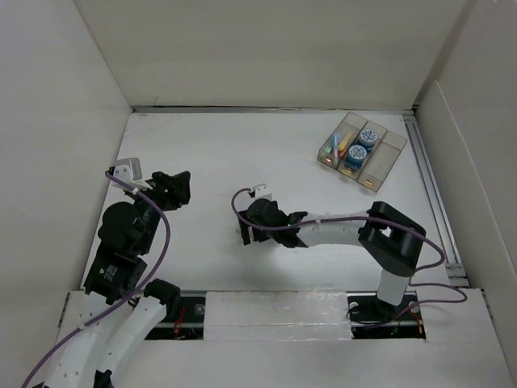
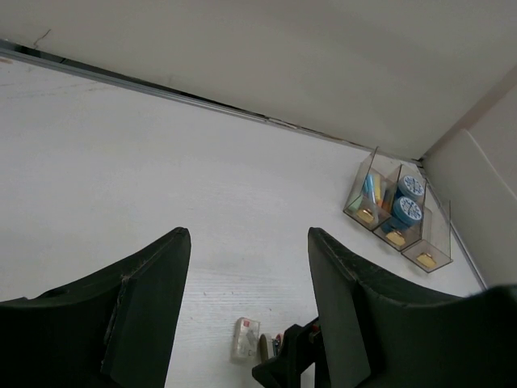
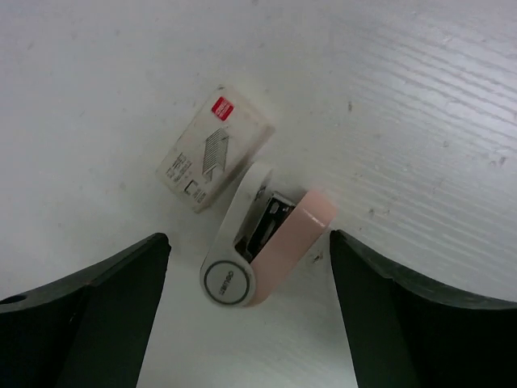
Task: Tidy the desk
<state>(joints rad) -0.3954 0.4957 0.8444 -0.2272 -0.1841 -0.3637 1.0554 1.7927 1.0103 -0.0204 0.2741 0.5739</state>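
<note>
tabletop (image 1: 242, 145) was white and matte, walled by beige panels (image 1: 266, 48), with a metal rail down the right edge
left gripper (image 2: 248, 234) sat over the left side of the tabletop, fingers spread wide with nothing between them, aimed across toward the far wall
right gripper (image 3: 248, 242) was near mid-tabletop, pointing down, also spread wide and gripping nothing
pink-and-white stapler (image 3: 287, 234) lay flat on the tabletop right under the gap, clear of both fingers
small white box (image 3: 214, 158) with a red label lay just beside the stapler's white end; couldn't tell if they touched
three-compartment tray (image 1: 392, 145) sat in the far right corner, well apart from both grippers
two blue rolls (image 1: 370, 136) sat in its middle compartment, coloured bits in the left one, too small to identify
</note>
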